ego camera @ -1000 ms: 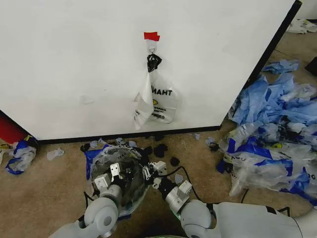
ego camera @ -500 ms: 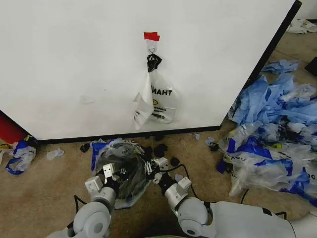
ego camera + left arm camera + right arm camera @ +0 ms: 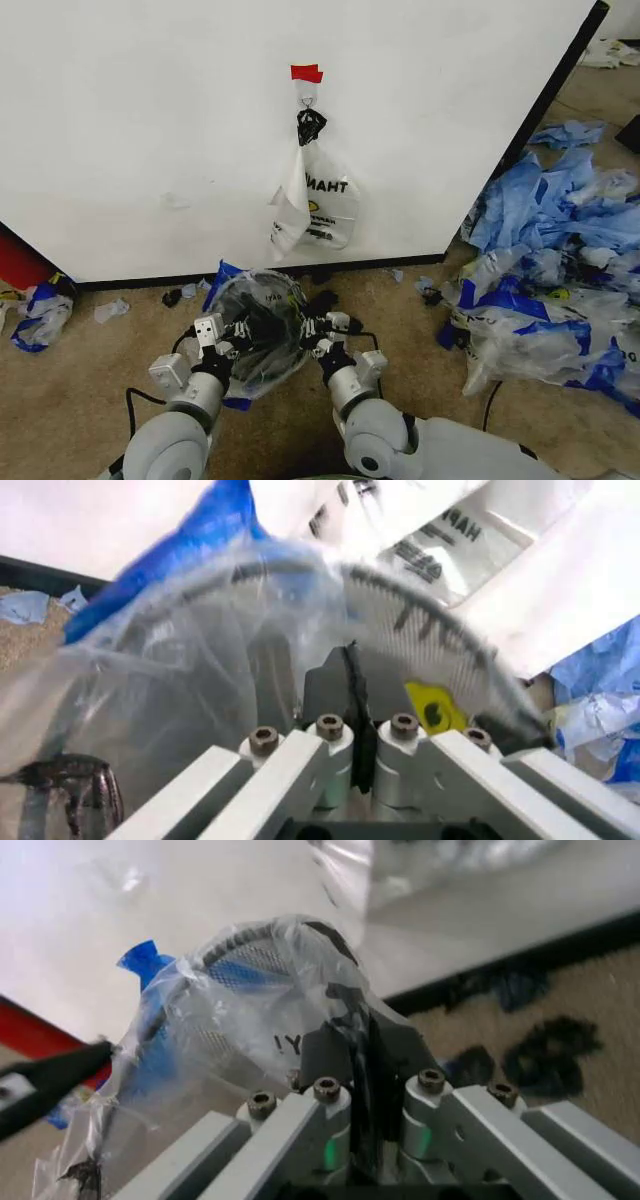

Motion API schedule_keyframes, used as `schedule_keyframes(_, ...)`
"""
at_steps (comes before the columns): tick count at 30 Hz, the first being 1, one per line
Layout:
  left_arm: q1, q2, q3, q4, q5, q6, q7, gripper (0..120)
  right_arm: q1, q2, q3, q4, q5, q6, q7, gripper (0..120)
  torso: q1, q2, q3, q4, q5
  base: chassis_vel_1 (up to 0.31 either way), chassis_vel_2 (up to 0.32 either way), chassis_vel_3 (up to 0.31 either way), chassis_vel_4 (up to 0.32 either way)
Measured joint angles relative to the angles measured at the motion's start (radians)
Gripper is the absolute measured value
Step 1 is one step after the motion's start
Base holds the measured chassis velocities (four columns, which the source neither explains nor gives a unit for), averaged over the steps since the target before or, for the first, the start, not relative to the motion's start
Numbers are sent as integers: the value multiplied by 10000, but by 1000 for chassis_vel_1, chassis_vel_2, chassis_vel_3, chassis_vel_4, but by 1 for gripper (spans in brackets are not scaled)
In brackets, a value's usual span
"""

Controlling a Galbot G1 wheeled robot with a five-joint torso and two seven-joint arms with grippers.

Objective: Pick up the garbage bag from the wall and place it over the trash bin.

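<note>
Garbage bag (image 3: 252, 335) was draped over the trash bin (image 3: 268, 322) on the floor, just in front of the wall (image 3: 150, 130) — blue handle poking up at the bin's far rim. Left tool (image 3: 222, 342) was clamped shut on the bag's film at the bin's left side; right tool (image 3: 318, 335) was pinched on the bag at the right side. In both wrist views the jaws met with plastic between them, mesh rim behind. A clear bag with black lettering (image 3: 318, 205) hung from the hook (image 3: 308, 100) under red tape (image 3: 306, 72). Heaped blue and clear bags (image 3: 555, 260) lay to the right.
</note>
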Motion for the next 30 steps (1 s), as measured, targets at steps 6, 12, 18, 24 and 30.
schedule_keyframes(6,-29,-65,20,67,3,-13,0,0,-696,296,459,-244,366,157,-278,1,0,0,0,-1,0,0,0,0,0)
schedule_keyframes(12,-26,-132,19,163,9,-39,0,0,-1053,597,506,-1085,554,668,-1059,1,0,1,-1,-1,5,0,0,0,0)
schedule_keyframes(18,69,-230,26,318,167,-134,22,0,-1102,587,506,-1531,291,826,-1388,1,-1,1,0,0,1,0,0,0,0)
schedule_keyframes(24,41,-296,59,448,207,-175,45,0,-1255,381,485,-1513,-49,886,-1633,8,0,1,1,3,2,0,0,0,0)
schedule_keyframes(30,47,-331,72,488,251,-190,68,0,-1384,216,480,-1351,-324,909,-1666,28,0,0,3,3,2,0,0,0,0)
